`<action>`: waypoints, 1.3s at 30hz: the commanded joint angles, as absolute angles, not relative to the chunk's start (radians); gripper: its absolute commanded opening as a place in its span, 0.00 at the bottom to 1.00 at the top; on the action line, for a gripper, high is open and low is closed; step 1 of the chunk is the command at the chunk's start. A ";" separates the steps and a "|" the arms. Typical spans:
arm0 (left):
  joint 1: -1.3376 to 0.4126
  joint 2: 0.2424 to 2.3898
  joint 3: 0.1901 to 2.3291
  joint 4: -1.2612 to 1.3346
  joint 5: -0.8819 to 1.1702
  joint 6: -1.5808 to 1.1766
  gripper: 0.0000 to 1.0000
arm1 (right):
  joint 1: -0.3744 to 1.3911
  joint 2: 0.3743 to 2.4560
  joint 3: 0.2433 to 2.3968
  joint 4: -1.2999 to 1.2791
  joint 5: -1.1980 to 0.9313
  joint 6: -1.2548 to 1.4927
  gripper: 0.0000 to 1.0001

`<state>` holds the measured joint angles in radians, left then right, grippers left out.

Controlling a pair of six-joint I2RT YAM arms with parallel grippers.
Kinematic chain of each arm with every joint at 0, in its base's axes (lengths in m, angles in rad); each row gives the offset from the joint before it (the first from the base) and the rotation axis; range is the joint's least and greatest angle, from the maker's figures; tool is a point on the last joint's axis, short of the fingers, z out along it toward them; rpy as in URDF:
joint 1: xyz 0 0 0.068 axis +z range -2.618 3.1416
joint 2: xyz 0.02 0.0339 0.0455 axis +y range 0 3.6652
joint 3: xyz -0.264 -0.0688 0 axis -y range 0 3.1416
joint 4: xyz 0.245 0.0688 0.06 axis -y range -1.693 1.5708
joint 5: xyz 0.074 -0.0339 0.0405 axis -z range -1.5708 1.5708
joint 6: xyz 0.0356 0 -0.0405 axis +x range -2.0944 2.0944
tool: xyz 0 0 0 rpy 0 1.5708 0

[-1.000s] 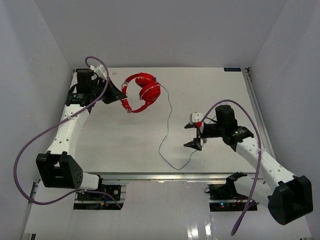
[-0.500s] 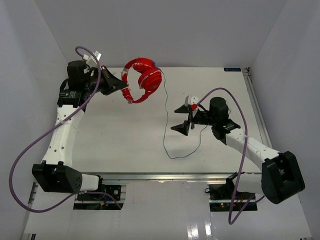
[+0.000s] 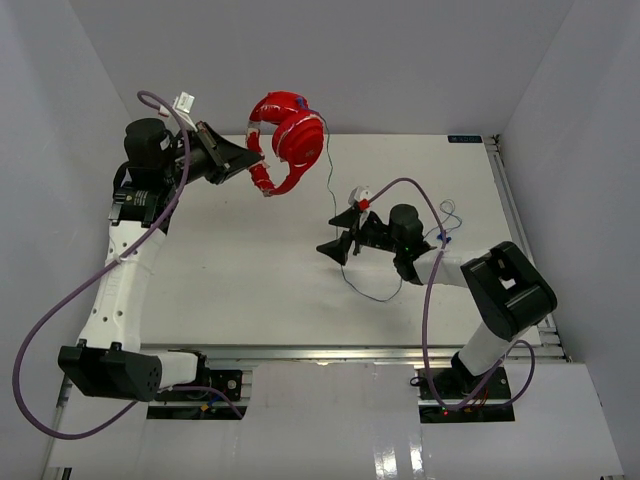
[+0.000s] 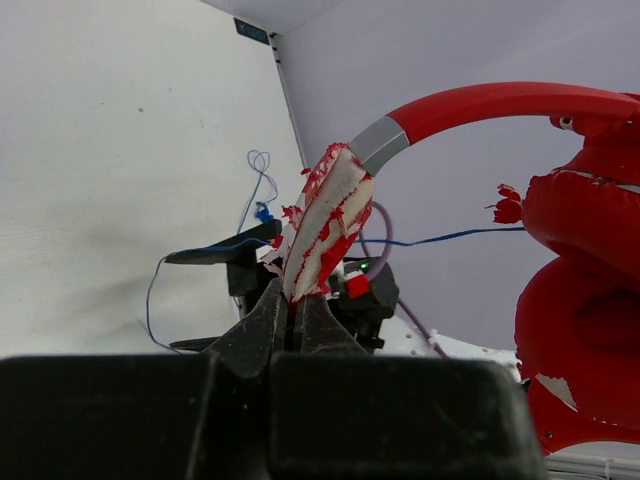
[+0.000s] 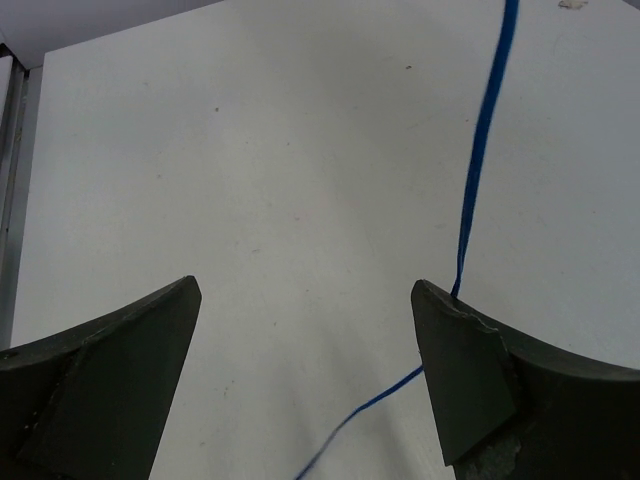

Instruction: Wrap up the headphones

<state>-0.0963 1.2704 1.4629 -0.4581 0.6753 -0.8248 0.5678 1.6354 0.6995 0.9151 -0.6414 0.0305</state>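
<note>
The red headphones (image 3: 287, 137) hang in the air above the table's back left. My left gripper (image 3: 256, 160) is shut on their red-and-white headband (image 4: 325, 220), across from the ear cups (image 4: 585, 300). The thin blue cable (image 3: 333, 215) drops from the headphones to the table and loops past my right gripper (image 3: 342, 233), which is open at mid-table. In the right wrist view the cable (image 5: 478, 160) runs beside the tip of the right finger (image 5: 462, 360) and crosses between the jaws low down. The blue plug (image 3: 441, 238) lies by a small cable coil behind the right arm.
The white table (image 3: 230, 290) has a metal rail along its right side (image 3: 512, 225). Thick purple robot cables (image 3: 60, 290) loop off both arms. White walls enclose the table on three sides.
My left gripper has lifted the headphones higher and toward the back. My right arm has swung left toward mid-table, bringing its open jaws to the hanging cable; the cable's slack has shortened.
</note>
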 commanded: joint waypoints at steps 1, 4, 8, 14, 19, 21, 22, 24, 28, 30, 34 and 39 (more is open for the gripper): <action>-0.103 1.194 1.532 -0.367 0.691 -0.913 0.00 | 0.564 1.637 0.668 1.183 -0.687 0.057 0.94; -0.103 1.194 1.543 -0.380 0.666 -0.898 0.00 | 0.530 1.600 0.668 1.090 -1.060 -0.069 1.00; -0.103 1.190 1.517 -0.384 0.639 -0.871 0.00 | 0.518 1.516 0.841 0.335 -1.203 -0.540 0.91; -0.103 1.184 1.503 -0.411 0.594 -0.817 0.00 | 0.515 1.376 0.848 0.053 -0.786 -0.746 0.79; -0.101 1.182 1.500 -0.411 0.588 -0.810 0.00 | 0.511 1.297 0.768 0.298 -0.594 -0.482 0.81; -0.103 1.176 1.499 -0.412 0.589 -0.813 0.00 | 0.512 1.337 0.745 0.417 -0.587 -0.357 0.93; -0.103 1.174 1.498 -0.412 0.589 -0.812 0.00 | 0.516 1.362 0.721 0.519 -0.601 -0.287 0.95; -0.103 1.172 1.496 -0.412 0.590 -0.811 0.00 | 0.542 1.419 0.687 0.712 -0.654 -0.186 0.90; -0.103 1.169 1.499 -0.413 0.600 -0.821 0.00 | 0.632 1.546 0.749 0.754 -0.561 -0.190 0.90; -0.103 1.167 1.500 -0.414 0.603 -0.824 0.00 | 0.630 1.589 0.787 0.795 -0.537 -0.155 0.90; -0.102 1.154 1.501 -0.414 0.604 -0.841 0.00 | 0.611 1.671 0.900 0.813 -0.519 -0.113 0.97; -0.103 1.160 1.506 -0.395 0.606 -0.875 0.00 | 0.585 1.729 0.921 0.866 -0.680 0.004 0.48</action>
<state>-0.1005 1.2022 1.4925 -0.4486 0.5875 -0.8142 0.6056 1.7039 0.8860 0.7283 -0.5674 -0.1222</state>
